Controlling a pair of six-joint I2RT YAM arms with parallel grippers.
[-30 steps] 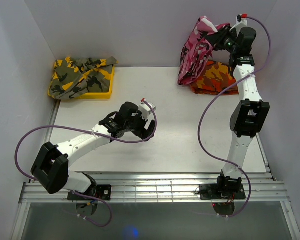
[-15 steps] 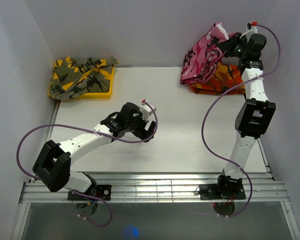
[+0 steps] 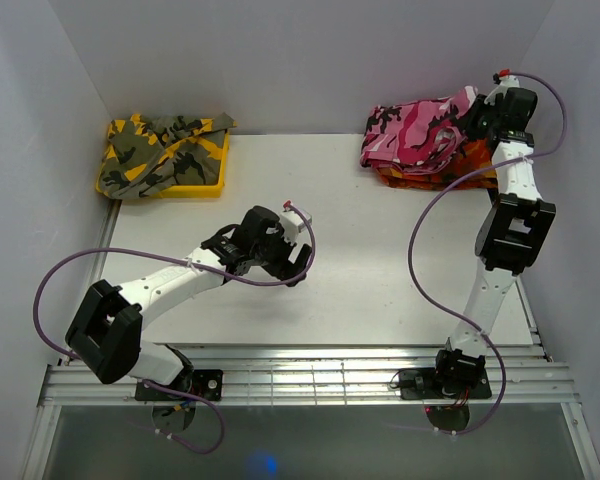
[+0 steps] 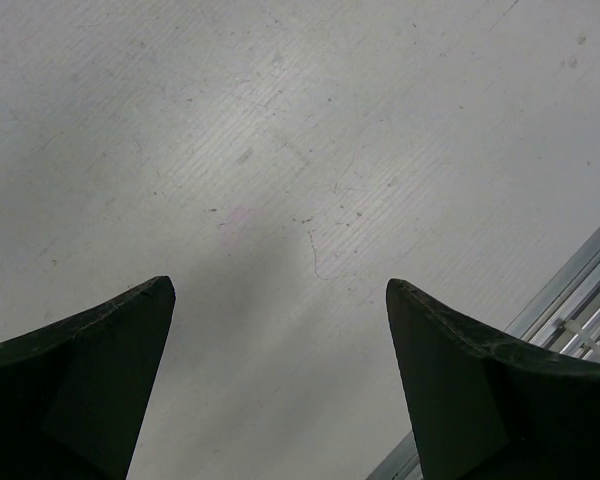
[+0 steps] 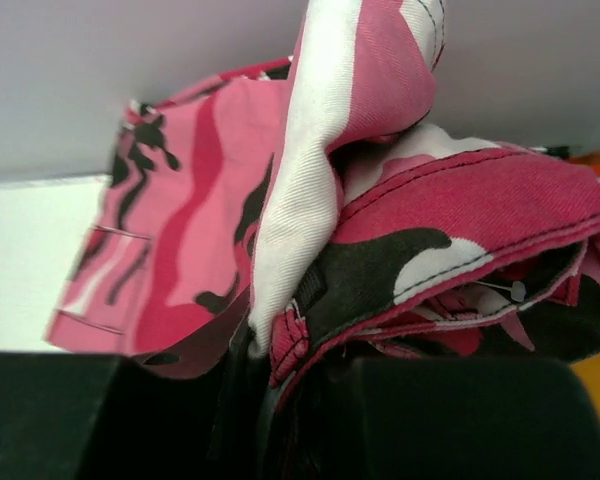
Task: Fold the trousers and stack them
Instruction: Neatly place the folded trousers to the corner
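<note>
The right hand (image 3: 472,118) is clenched on the trousers (image 3: 415,130). In the right wrist view its two dark fingers (image 5: 100,410) stand close together at the bottom of the picture, with a bunched fold of pink, white and black camouflage cloth (image 5: 210,200) pinched between them (image 5: 265,375). From that grip the cloth rises in a white-edged ridge and spreads leftward in a flatter panel.

Seen from above, the trousers lie in a rumpled heap at the far right corner of the bench (image 3: 380,260), resting on top of an orange-red camouflage garment (image 3: 478,152) whose edges show beneath them.

The left hand (image 3: 290,262) is released, its jaws spread wide and holding nothing. The left wrist view shows only the bare, lightly scuffed bench surface (image 4: 280,120) between them (image 4: 278,290).

At the far left corner, well apart from both hands, a yellow tray (image 3: 205,185) holds a yellow-olive camouflage garment (image 3: 160,145).
</note>
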